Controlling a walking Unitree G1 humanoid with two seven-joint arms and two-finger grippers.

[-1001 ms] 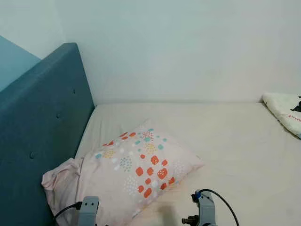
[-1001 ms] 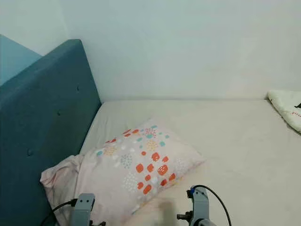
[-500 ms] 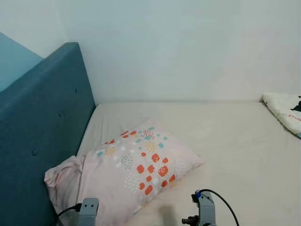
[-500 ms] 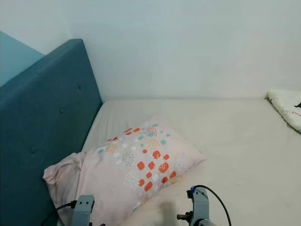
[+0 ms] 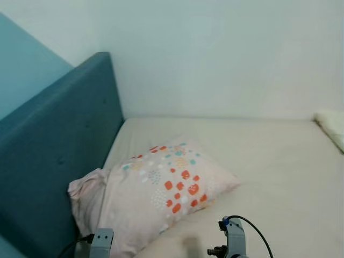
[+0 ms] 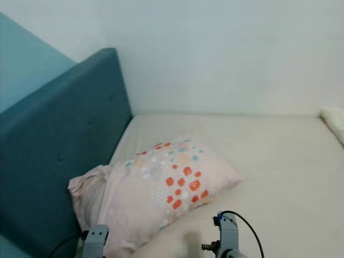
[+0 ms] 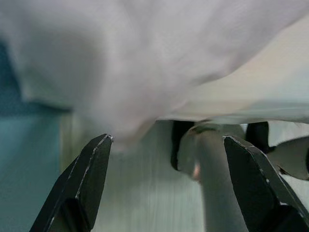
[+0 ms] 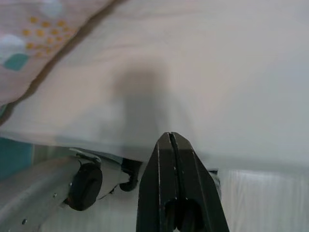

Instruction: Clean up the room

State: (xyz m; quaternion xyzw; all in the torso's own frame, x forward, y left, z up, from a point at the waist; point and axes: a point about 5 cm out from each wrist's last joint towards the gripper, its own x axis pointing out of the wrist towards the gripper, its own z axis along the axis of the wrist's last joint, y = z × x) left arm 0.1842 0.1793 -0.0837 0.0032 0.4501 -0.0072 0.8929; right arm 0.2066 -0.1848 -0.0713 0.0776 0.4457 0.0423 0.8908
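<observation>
Apparently, a pillow [image 5: 156,193] lies beside the headboard [image 5: 59,161].

Pale pink pillow [image 5: 156,193] printed with clusters of red-orange blocks, teal and light-blue spots, and patches of fine yellow and grey dots. Cream, unpatterned mattress sheet [image 5: 269,161]. Deep teal-blue upholstered headboard [image 5: 59,161] with same-coloured buttons; lighter turquoise wall panel [image 5: 27,64] behind it. Pale grey-white plain wall [image 5: 215,54]. White folded bedding [image 5: 332,126] at the far edge. Silver arm ends with black cable and a blue fitting [image 5: 224,220]. Black fingers on the left gripper [image 7: 166,188] and the right gripper [image 8: 173,145].
</observation>
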